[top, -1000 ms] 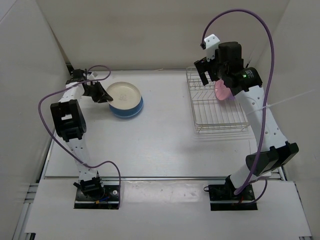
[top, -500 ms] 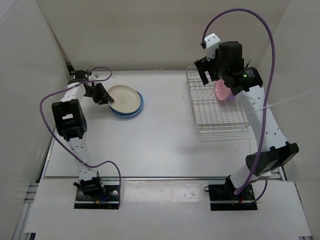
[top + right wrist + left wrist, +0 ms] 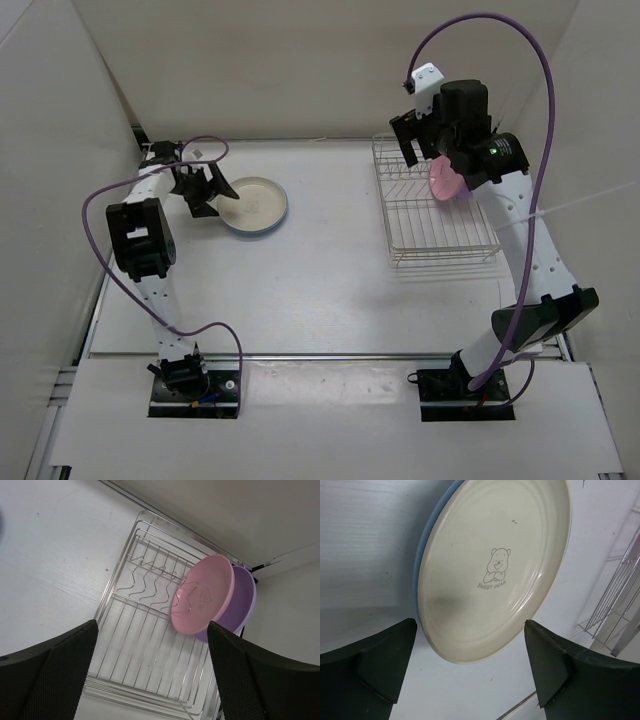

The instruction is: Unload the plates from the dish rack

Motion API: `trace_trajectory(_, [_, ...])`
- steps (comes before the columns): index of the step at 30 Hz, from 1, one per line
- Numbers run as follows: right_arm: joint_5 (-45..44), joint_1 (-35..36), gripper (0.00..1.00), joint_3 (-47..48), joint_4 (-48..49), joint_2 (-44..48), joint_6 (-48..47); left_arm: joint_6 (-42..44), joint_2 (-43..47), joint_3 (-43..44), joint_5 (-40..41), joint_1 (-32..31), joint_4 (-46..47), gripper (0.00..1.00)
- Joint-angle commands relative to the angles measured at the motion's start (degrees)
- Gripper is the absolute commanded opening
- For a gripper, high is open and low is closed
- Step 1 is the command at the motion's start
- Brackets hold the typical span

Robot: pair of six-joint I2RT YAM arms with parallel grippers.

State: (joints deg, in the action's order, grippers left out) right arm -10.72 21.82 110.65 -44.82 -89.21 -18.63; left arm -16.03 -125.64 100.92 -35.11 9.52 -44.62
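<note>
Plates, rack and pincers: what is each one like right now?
Cream plate: lying flat on the light blue plate.
Light blue plate: flat on the table, underneath.
Pink plate: standing on edge in the dish rack.
Purple plate: standing behind the pink one.
Left pincer: open, empty.
Right pincer: open, empty.

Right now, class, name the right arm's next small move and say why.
Probably lower the open right gripper onto the rim of the pink plate. It hovers above the dish rack, where that plate stands beside the purple plate, while the cream plate already lies on the blue plate.
</note>
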Motion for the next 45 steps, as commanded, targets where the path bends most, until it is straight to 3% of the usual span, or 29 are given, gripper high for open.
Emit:
trace_trajectory(1, [0.8,0.1,0.93,2.7,1.0,1.1,0.5,0.4,5.7,0.0,0.8,-0.3,-0.7,1.00])
trace_trajectory(7, [0.2,0.1,0.93,2.5,1.0,1.8,0.0,1.0,8.7,-0.6,5.7,-1.4,-3.9,1.00])
trace_trajectory(11, [-3.5,0.1,0.95,-1.0,2.5,2.3,0.0,3.8,8.0,3.0,13.7,-2.8,-10.4,1.00])
trace_trajectory(16, [-3.5,0.1,0.95,-1.6,2.5,2.8,0.0,5.8,8.0,1.2,15.2,-3.4,-11.0,1.00])
trace_trajectory(37, [-8.3,-1.3,0.95,-7.0,5.2,3.9,-0.7,5.2,11.0,1.0,15.8,-3.4,-6.5,1.00])
trace_trajectory(45, [-7.7,-1.3,0.94,-7.0,5.2,3.9,-0.7,4.1,7.7,3.1,14.7,-2.3,-5.3,1.00])
